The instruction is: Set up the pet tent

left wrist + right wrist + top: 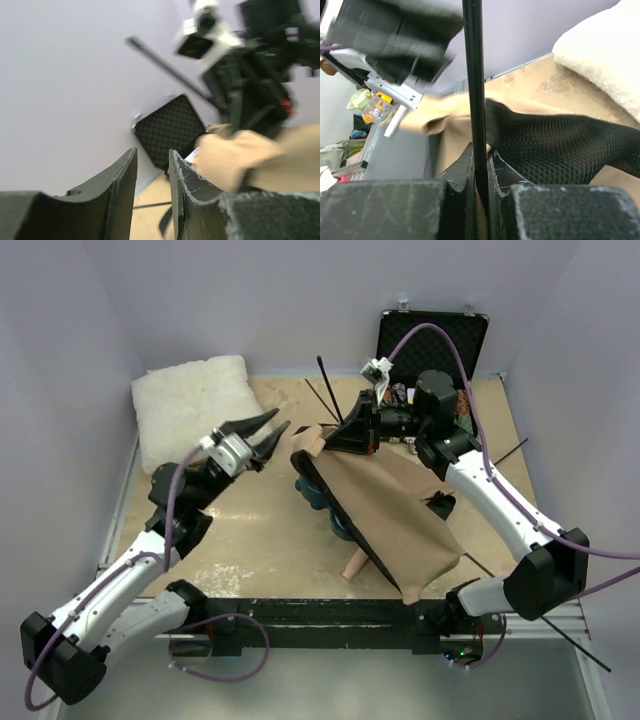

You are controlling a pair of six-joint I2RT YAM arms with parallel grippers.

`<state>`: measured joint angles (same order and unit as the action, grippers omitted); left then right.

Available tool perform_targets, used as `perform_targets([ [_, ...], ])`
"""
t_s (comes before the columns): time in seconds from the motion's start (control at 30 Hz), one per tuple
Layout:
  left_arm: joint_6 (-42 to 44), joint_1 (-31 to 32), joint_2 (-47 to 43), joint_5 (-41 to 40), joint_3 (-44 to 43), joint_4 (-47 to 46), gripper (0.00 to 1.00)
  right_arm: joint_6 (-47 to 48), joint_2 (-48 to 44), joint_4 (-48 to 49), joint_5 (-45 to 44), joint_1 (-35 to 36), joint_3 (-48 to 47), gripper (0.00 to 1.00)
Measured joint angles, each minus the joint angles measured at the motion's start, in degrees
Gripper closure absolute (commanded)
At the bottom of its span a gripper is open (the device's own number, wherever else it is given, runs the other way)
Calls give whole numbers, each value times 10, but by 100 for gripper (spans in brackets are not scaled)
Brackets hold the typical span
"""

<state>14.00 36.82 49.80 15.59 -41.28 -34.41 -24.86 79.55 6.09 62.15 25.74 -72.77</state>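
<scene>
The pet tent [385,515] lies slumped mid-table, tan fabric over black mesh and trim. My right gripper [347,432] is at its far upper corner, shut on a thin dark pole [328,385] that sticks up beyond the fingers. In the right wrist view the pole [472,75] runs straight through my clamped gripper [480,150], with black mesh [555,145] and tan fabric [437,120] just behind. My left gripper [280,420] hovers left of the tent's corner, apart from it. In its own view the gripper [152,154] is open with nothing between the fingers, facing the tan fabric [235,160].
A fluffy white pillow [190,400] lies at the back left. An open black hard case [432,340] leans on the back wall behind the right arm. Loose thin poles lie at the right [508,453] and off the front right corner [575,645].
</scene>
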Motion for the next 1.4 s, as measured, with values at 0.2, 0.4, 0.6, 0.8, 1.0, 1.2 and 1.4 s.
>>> perform_targets([
  [0.2, -114, -129, 4, 41, -17, 26, 44, -7, 0, 3, 4, -1, 1, 100],
  [0.4, -143, -127, -64, 128, 36, 26, 34, -24, 5, 16, 4, -11, -1, 100],
  [0.6, -120, -77, -72, 176, 42, 19, 27, -33, 15, 20, 4, -14, -3, 100],
  [0.8, -69, 8, -41, 158, 42, 14, 27, -35, 16, 21, 4, -14, -4, 100],
  [1.0, -23, 12, 6, 109, 41, -13, 40, -34, 16, 21, 4, -14, -4, 100],
  [1.2, 29, 17, 26, 82, 41, -28, 54, -34, 14, 21, 4, -14, -4, 100],
  [1.4, 39, 20, 35, 68, 26, -22, 100, -32, 14, 23, 3, -14, -4, 100],
])
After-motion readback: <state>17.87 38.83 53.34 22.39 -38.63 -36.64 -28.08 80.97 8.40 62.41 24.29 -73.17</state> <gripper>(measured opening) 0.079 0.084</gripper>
